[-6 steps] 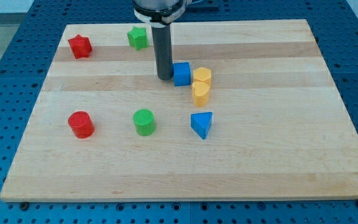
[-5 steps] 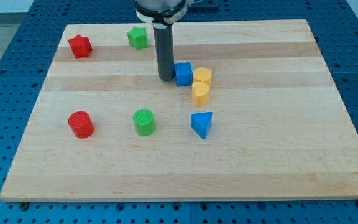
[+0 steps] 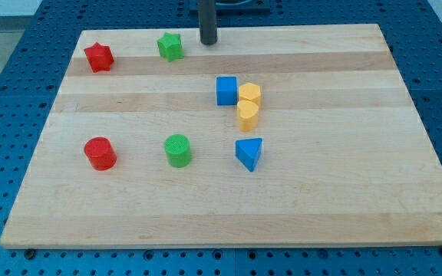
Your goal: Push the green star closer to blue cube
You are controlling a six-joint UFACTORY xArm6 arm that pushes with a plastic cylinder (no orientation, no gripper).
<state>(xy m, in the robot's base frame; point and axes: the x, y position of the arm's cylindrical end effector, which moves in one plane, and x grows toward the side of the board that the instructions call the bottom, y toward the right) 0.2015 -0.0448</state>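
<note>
A pale wooden board fills most of the scene, lying on a blue pegboard table whose holes show around every edge. The board's grain runs left to right in light and darker bands.

At the far edge, a dark rod comes down from above, its upper part cut off by the frame. The rod's tip rests near the far edge of the board, just right of the green star, with a small gap between them. The arm carries no claw, only this rod, so there is nothing to be released or clenched.

The green star sits at the far side of the board, left of centre. The blue cube lies nearer and to the right of it, around the board's middle, well apart from the star.

Touching the cube's right side is a yellow block, with a second yellow block pressed against it on the near side; their exact shapes are hard to make out, though the nearer one looks heart-like.

Nearer again, a blue triangle stands alone. Left of it is a green cylinder, and further left a red cylinder; these three form a loose row across the near half.

In the far left corner sits a red star, left of the green star.
</note>
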